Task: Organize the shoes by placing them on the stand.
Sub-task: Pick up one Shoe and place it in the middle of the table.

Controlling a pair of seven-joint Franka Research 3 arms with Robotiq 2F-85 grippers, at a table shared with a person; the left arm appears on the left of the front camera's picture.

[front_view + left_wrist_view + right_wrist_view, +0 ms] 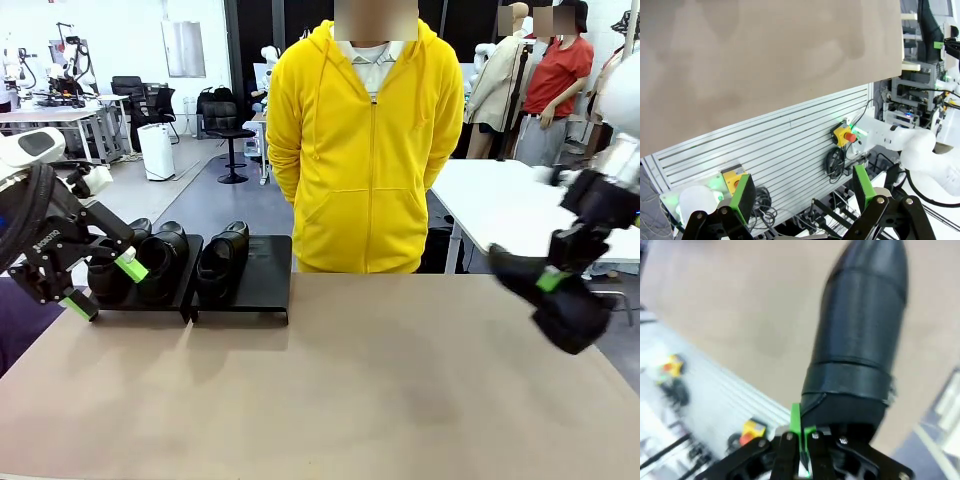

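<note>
Left claw (103, 285) covers part of the two shoes (140, 262) on the left stand (150, 300), far ends showing above it. Left arm cut off by the front view's left edge. Third shoe (223, 258) small, detail hard to read. Right claw (550, 280) and its shoe (545, 300) motion-blurred in the front view, outline smeared, arm cut at the right edge. Right wrist view blurred in the background: held shoe (860, 340) cut at the top edge, both fingers show, pads (796, 420) pinched on the shoe's rim. Left wrist view: counter (765, 60) cut at top and left.
</note>
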